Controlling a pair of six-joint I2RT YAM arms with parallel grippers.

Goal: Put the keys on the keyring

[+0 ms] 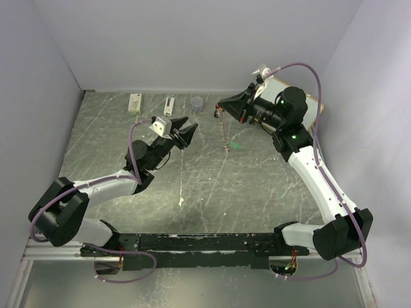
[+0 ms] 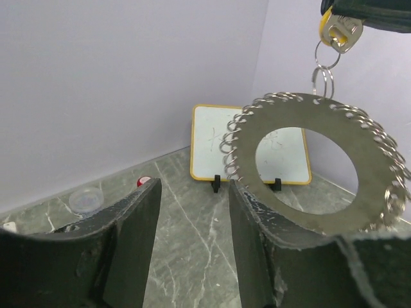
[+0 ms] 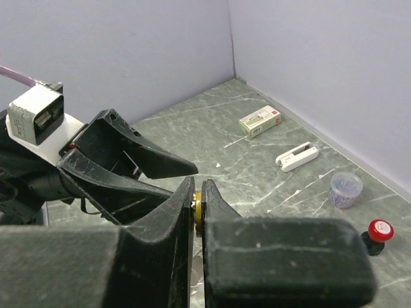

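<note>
My right gripper (image 1: 220, 106) (image 3: 198, 186) is shut on a yellow-orange key (image 3: 198, 204) (image 2: 336, 31), whose rim shows between the pads. From that key, small split rings carry the keyring (image 2: 308, 122), a wide flat metal ring rimmed with wire loops. In the top view the keyring (image 1: 224, 131) hangs edge-on above the table. My left gripper (image 1: 188, 133) (image 2: 194, 189) stands open with nothing between its fingers. The keyring's lower edge lies just beyond the outer side of its right finger (image 2: 247, 224). No green key shows clearly.
A yellow-framed whiteboard (image 2: 250, 144) (image 1: 314, 106) stands at the back right. Along the back wall lie a white box (image 1: 134, 103) (image 3: 259, 121), a white clip (image 1: 169, 105) (image 3: 297, 156), a small cup (image 1: 197, 103) (image 3: 345, 189) and a red-topped knob (image 3: 379, 231) (image 2: 144, 181).
</note>
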